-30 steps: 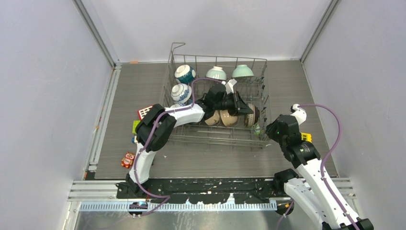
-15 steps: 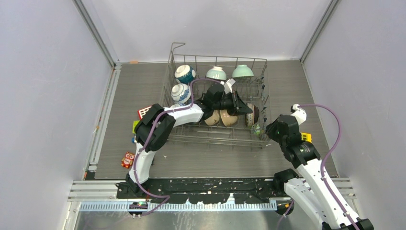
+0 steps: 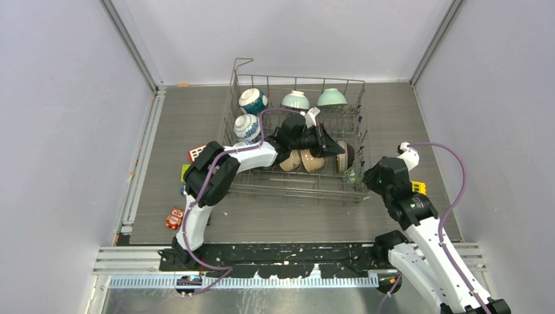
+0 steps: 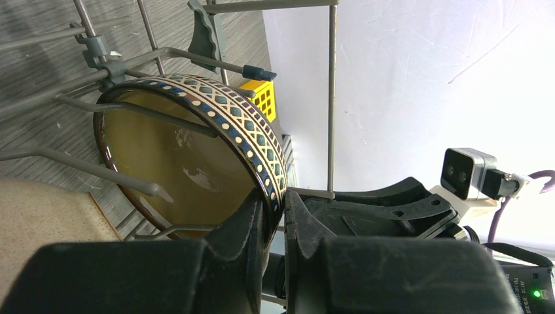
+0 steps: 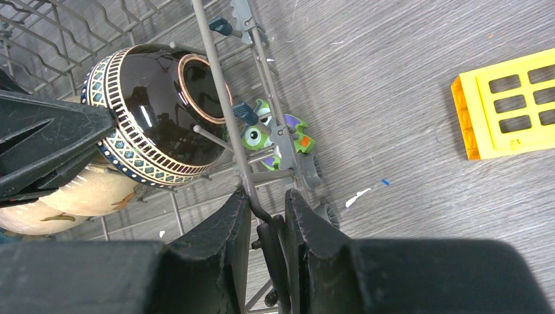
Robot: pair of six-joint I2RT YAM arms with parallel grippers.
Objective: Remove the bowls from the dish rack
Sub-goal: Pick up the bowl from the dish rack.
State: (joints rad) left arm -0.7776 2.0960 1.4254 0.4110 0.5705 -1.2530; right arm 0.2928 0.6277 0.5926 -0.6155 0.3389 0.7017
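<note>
At the right end of the dish rack's (image 3: 288, 190) near row, the left hand (image 4: 275, 208) pinches the rim of a dark glazed bowl (image 4: 190, 163), its fingers pressed onto both faces. The bowl stands on edge between tines, ochre inside, with a cream-and-teal lattice band outside. The right hand (image 5: 263, 216) clamps the rack's corner wire.

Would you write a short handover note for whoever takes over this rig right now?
The left gripper is shut on the rim of the dark patterned bowl, which stands on edge between tines at the right end of the dish rack.
The right gripper is shut on a wire at the rack's right side.
Also in the rack: beige bowls mid-row, blue-and-white bowls at left, pale green bowls along the back.
Done: no bowl is seen outside the rack.
Left: lift out the dark bowl, then the rest.
</note>
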